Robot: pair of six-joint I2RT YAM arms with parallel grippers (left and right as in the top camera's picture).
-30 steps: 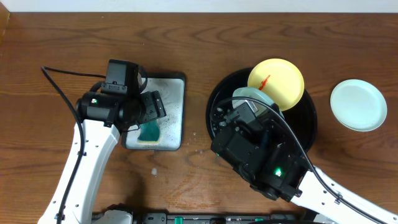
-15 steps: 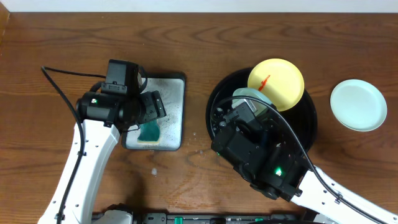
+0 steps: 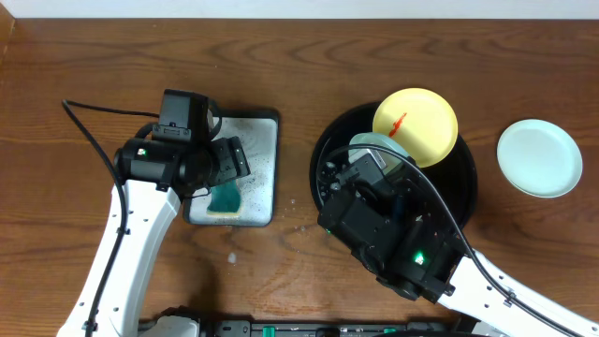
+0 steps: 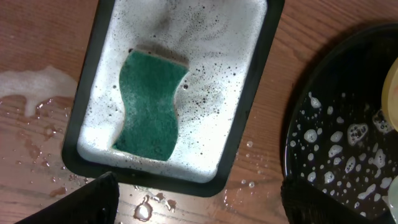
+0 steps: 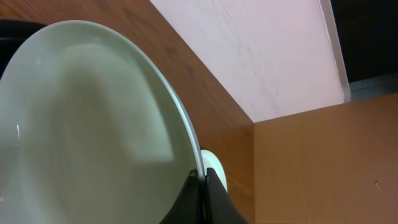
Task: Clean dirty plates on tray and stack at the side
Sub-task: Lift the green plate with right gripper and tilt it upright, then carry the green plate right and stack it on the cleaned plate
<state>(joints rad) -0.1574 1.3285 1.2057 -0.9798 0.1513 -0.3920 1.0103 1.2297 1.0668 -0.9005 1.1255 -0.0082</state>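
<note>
Evidently the work is split between the two arms. The right hand [image 5: 202,186] is clenched on the rim of a light teal plate [image 5: 93,124], its two fingers pinching the edge. It holds the plate tilted steeply above the black tray [image 3: 463,187], probably so that one face is offered to be wiped. No red shows on the face turned to the wrist camera, though which face that is cannot be told.

The left hand [image 4: 199,202] is released, its fingers spread wide. It hangs directly over the green sponge [image 4: 149,106], which lies flat in the suds of the silver-grey rectangular tray [image 4: 249,106]. That stance suggests it is lined up to pick up the sponge.

The pale yellow plate [image 3: 416,122] rests on the far side of the black tray, partly over the rim. Its red smear [image 3: 400,123] faces up, so it appears to be waiting its turn. A second teal plate [image 3: 540,157] lies alone on the wooden surface [image 3: 281,56], well to the right of the tray and with no smear showing. It looks like the base of the stack.

Flecks of foam [image 4: 336,137] dot the black tray floor, and a patch of suds [image 4: 31,87] sits on the wood beside the grey tray.

No brand, label or writing can be read anywhere in these views.
</note>
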